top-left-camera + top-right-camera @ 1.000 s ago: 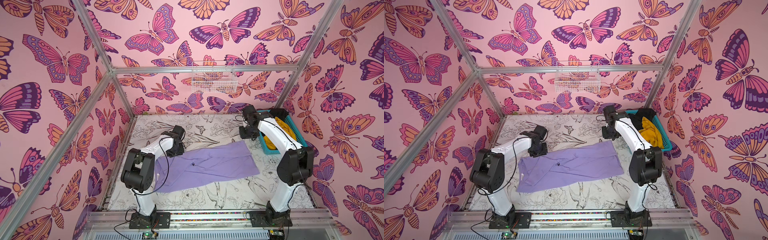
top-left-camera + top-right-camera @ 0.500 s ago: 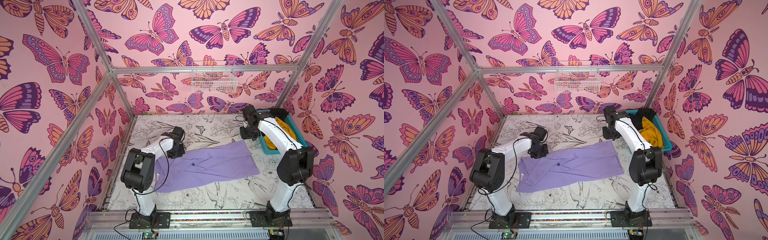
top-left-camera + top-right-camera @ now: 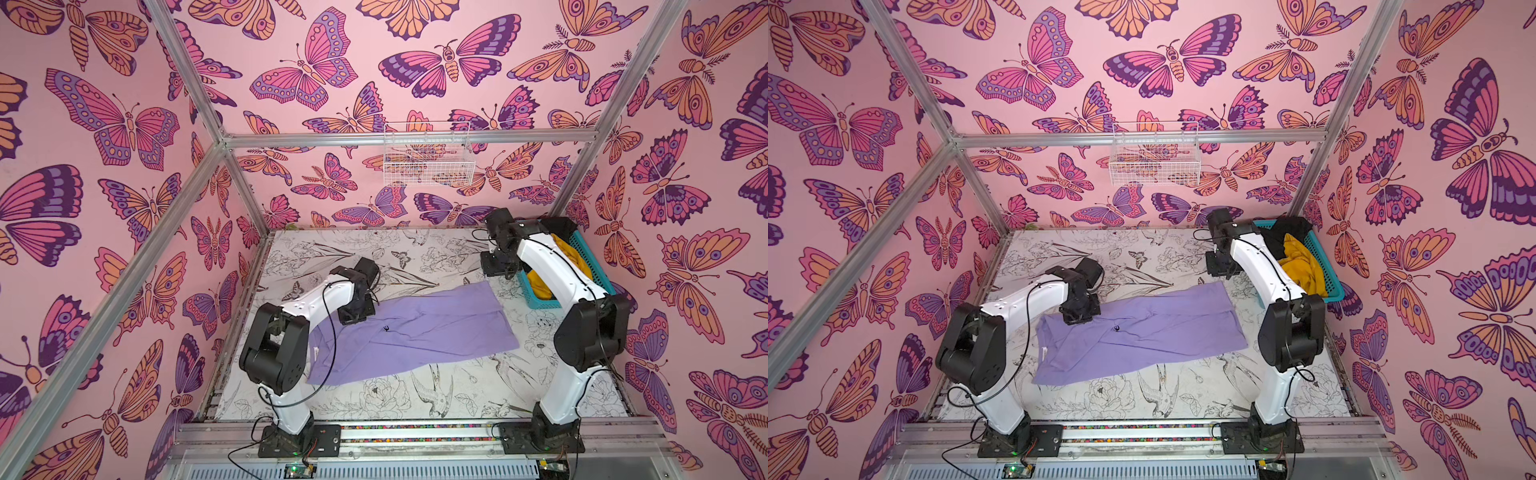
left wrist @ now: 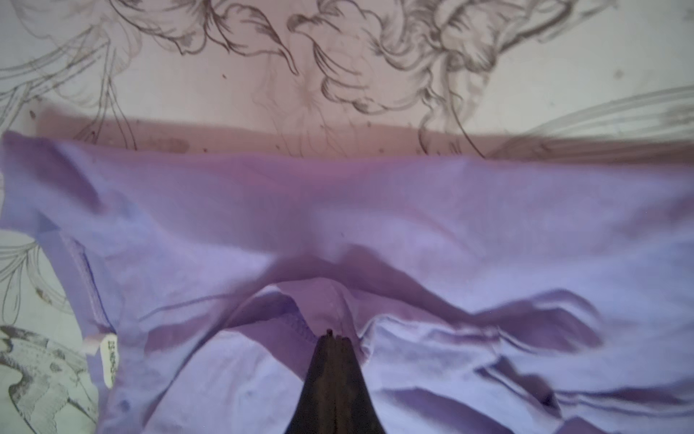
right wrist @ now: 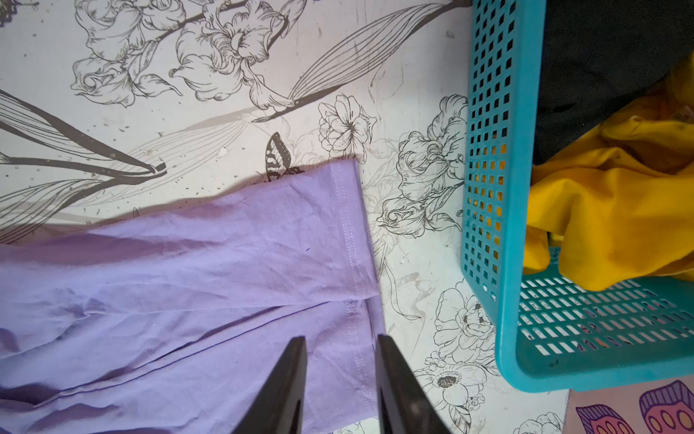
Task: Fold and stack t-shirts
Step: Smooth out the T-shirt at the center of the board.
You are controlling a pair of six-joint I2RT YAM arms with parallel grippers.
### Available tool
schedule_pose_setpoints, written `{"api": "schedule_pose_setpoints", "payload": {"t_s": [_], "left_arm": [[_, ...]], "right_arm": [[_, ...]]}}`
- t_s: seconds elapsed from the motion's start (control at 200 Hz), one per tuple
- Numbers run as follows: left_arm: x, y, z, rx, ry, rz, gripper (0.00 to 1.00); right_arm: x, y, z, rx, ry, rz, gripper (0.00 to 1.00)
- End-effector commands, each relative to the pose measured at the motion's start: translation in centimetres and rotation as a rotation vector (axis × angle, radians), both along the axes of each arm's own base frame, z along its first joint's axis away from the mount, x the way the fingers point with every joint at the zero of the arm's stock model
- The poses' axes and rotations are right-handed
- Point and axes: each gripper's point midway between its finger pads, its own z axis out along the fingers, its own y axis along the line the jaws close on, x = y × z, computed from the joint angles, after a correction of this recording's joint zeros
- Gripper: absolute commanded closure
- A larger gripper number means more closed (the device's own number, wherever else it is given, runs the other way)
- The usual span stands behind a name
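The purple shirt [image 3: 415, 332], spread mid-frame on the table [image 3: 436, 399], has just been clamped inside its left part by the left jaws, seemingly readying a fold; the right jaws are held apart.

Pink butterfly-print walls [image 3: 124, 124]; aluminium frame rails [image 3: 407, 139]; white wire basket [image 3: 428, 166] on back wall; floral line-drawn tabletop [image 3: 415, 399]

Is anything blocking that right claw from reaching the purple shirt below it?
Nothing visible does. The right gripper, jaws open, points at the purple shirt near its hem, with nothing between them. The basket stands off to one side, apart from the shirt.
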Motion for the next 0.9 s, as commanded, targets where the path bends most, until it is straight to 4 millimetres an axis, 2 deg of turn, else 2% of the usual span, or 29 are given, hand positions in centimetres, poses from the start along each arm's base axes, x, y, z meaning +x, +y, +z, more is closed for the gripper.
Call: {"api": "schedule_pose_setpoints", "payload": {"t_s": [0.0,0.1,0.265,0.296,0.361,0.481,0.571,0.611,0.696,0.776,0.836,0.892], "left_arm": [[-3.2,-1.2,1.8,-0.013,0.009,0.036,0.99],[-5.8,-2.9,1.3,-0.055,0.056,0.072,0.99],[-10.9,-5.9,-0.7,-0.064,0.179,0.077,1.00],[-11.5,-6.4,-1.0,-0.059,0.194,0.069,0.97],[-12.8,-7.7,-1.7,-0.055,0.241,0.038,0.84],[-13.4,-9.8,-1.8,-0.072,0.276,-0.011,0.80],[-12.8,-11.9,-0.4,-0.116,0.249,-0.067,0.78],[-12.5,-12.1,0.2,-0.115,0.239,-0.072,0.77],[-12.1,-12.0,1.5,-0.101,0.222,-0.070,0.76],[-12.1,-10.6,2.6,-0.051,0.199,-0.033,0.77],[-12.1,-8.2,3.4,0.035,0.180,0.028,0.77],[-12.1,-4.5,4.2,0.174,0.146,0.122,0.76]], "right_arm": [[-0.1,-0.1,0.4,0.002,0.003,-0.002,0.63],[-0.3,0.2,0.0,0.018,0.016,0.001,0.64],[-0.7,0.0,-0.4,0.011,0.028,0.004,0.64],[-0.7,0.0,-0.3,0.011,0.023,0.005,0.64],[-0.8,0.0,-0.2,0.012,0.021,0.006,0.63],[-0.9,0.1,0.1,0.023,0.015,0.011,0.63],[-0.9,0.1,0.2,0.023,0.010,0.010,0.63],[-0.9,0.2,0.2,0.027,0.012,0.012,0.63],[-1.0,0.3,0.1,0.033,0.016,0.012,0.63],[-1.2,0.8,-0.3,0.061,0.033,0.016,0.63],[-1.8,2.4,-0.7,0.143,0.073,0.033,0.63],[-3.0,4.5,-1.4,0.232,0.114,0.060,0.63]]}}
